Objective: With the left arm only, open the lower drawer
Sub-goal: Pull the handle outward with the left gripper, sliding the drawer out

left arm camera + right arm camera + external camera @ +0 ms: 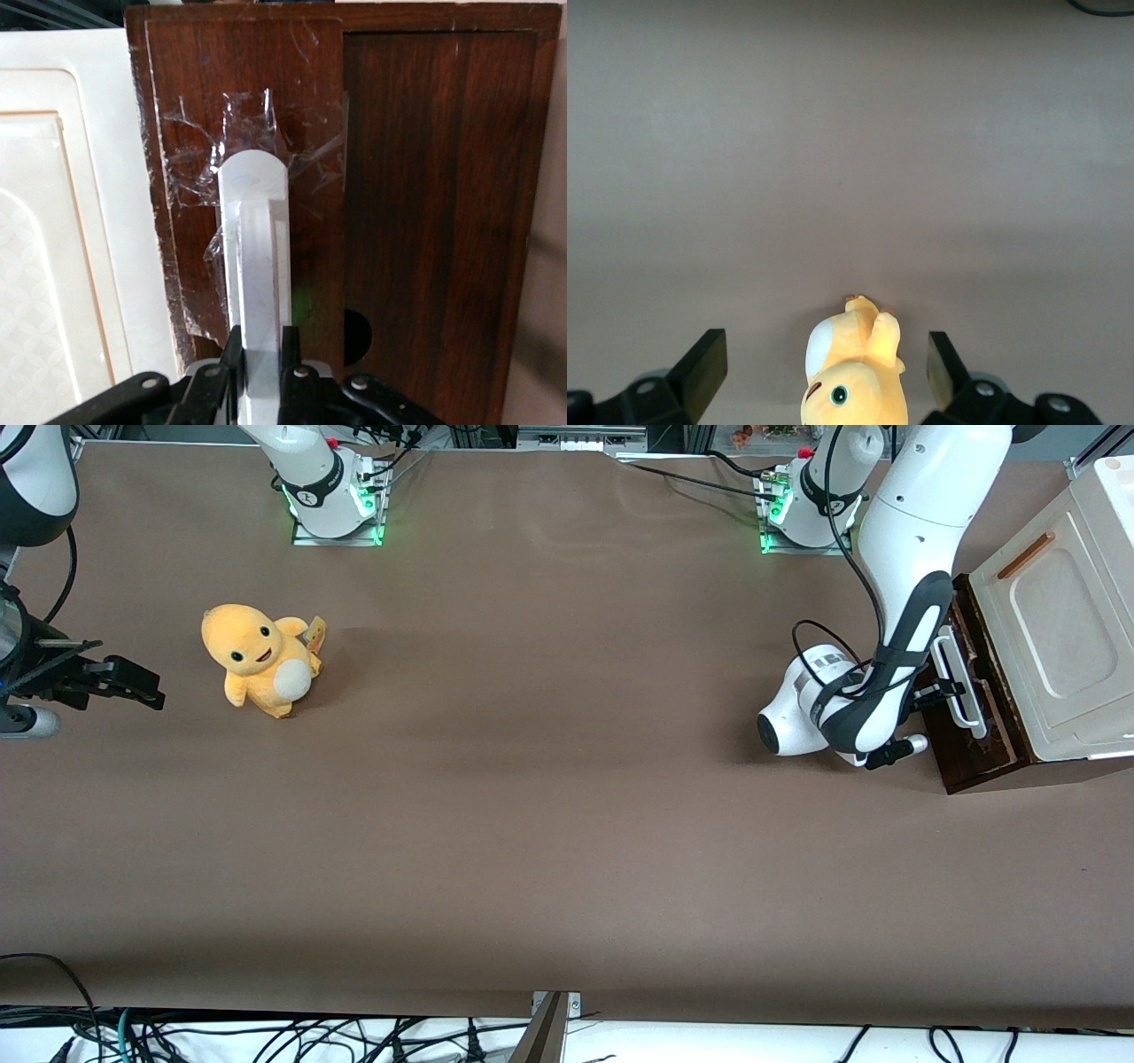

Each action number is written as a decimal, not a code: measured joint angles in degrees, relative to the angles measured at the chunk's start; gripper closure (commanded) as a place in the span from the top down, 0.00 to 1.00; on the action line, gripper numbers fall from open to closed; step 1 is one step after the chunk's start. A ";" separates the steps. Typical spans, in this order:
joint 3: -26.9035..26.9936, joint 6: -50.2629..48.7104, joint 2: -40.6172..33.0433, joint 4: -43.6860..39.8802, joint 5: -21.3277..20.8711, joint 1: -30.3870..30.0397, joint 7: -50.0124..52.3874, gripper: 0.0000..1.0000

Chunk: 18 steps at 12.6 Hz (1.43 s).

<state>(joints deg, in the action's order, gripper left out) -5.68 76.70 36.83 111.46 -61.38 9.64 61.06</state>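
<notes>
1. Brown matte table cloth fills nearly the whole front view, with cables along the bottom edge and arm bases at the top edge

2. My big white jointed left arm drops from the upper right of the front view to my small black gripper at the middle right, pressed up against the shallow dark brown wooden lower drawer

3. My fingers sit together on the white loop-shaped bar handle; the wrist view shows one pad on each flank of the bar, clamped on it

4. That drawer lies at the right edge of the front view, under the cream cabinet panel with a thin orange-brown handle, and I judge it barely out, if at all

5. Risk: crinkled clear tape lies around the handle's root on the wood, so a hard or skewed tug may peel the handle loose

6. Risk: my hold is near the bar's middle, but the pads may still slide off it as I draw back

7. Risk: the cabinet may simply drag along the cloth with me, since nothing visible anchors it

8. Count: one dark drawer, one white handle, one cream panel, one round hole in the wood, one yellow plush toy at the upper left of the front view, well apart from my work
</notes>
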 measured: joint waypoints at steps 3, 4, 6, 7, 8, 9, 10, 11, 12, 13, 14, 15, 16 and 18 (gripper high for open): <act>-0.69 -0.21 0.00 -0.10 0.05 -0.01 0.08 0.15; -1.00 -0.34 0.00 -0.16 0.10 0.00 0.17 0.15; -1.61 -0.50 0.00 -0.34 0.26 0.01 0.29 0.15; -2.06 -0.64 0.00 -0.41 0.29 0.02 0.35 0.14; -2.48 -0.82 0.00 -0.54 0.45 0.04 0.39 0.14; -2.75 -0.94 0.00 -0.73 0.68 0.09 0.39 0.14; -2.86 -0.97 0.00 -0.88 0.81 0.14 0.39 0.14; -2.97 -0.99 0.00 -0.93 0.85 0.14 0.39 0.14; -3.02 -1.01 0.00 -0.94 0.85 0.14 0.39 0.14; -3.04 -1.01 0.00 -0.95 0.86 0.14 0.39 0.14; -3.06 -1.02 0.00 -0.98 0.95 0.14 0.39 0.14; -3.11 -1.07 0.00 -1.04 1.10 0.14 0.39 0.14; -3.30 -1.15 -0.01 -1.12 1.31 0.12 0.39 0.14; -4.20 -1.66 -0.01 -1.46 1.77 0.15 0.42 0.14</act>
<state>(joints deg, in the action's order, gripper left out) -9.87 75.04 36.83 110.00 -59.61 9.79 61.48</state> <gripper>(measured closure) 0.811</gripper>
